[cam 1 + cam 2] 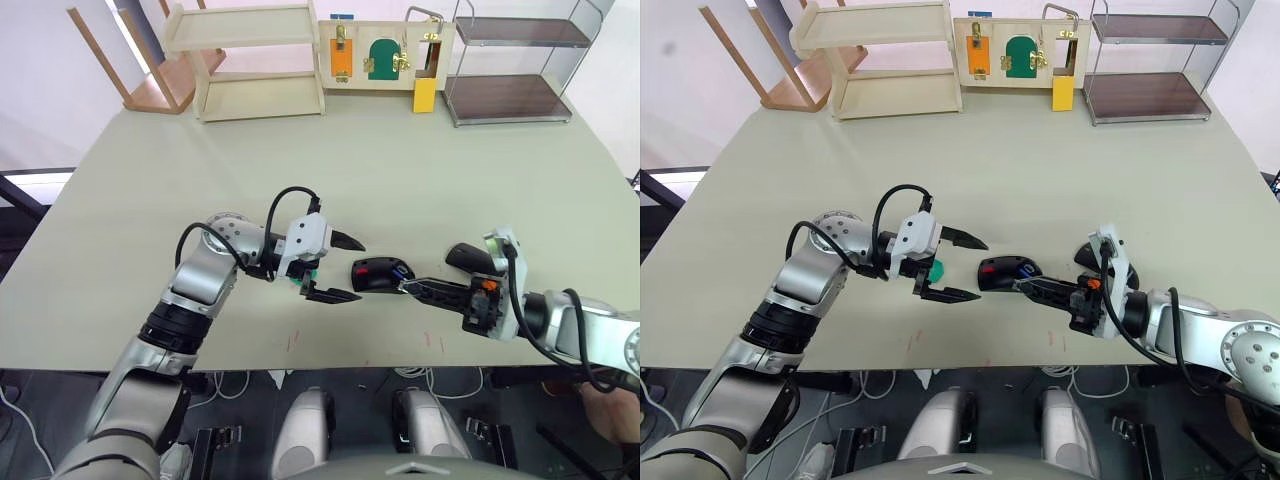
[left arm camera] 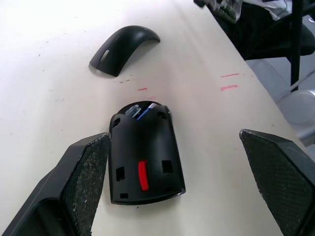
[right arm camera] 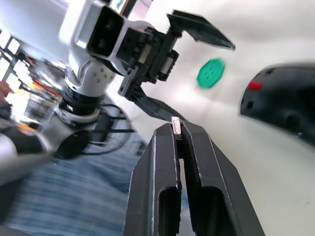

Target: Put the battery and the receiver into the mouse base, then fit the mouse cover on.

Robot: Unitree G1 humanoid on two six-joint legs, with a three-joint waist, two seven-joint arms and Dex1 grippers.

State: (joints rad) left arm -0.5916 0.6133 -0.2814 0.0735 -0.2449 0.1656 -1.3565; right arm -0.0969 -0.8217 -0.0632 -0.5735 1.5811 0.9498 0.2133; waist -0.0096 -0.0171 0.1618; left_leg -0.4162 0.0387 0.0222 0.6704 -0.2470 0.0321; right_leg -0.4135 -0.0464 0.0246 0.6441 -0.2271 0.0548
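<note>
Beside the mouse base [image 1: 378,273], mouse cover [image 1: 470,258], green disc [image 1: 933,270].

The pale greenish-beige surface [image 1: 420,180] carried a black oval mouse base with a red part [image 1: 380,273] near its left end, a glossy all-black curved mouse cover [image 1: 468,257] close beside it, and a green octagonal disc [image 1: 934,269] on the base's other side. Along the far edge stood a light wooden shelf unit [image 1: 255,60], a wooden latch board with coloured doors [image 1: 385,55] and a metal-framed two-tier rack with dark shelves [image 1: 515,60]. Small red marks [image 2: 229,81] dotted the front edge.
</note>
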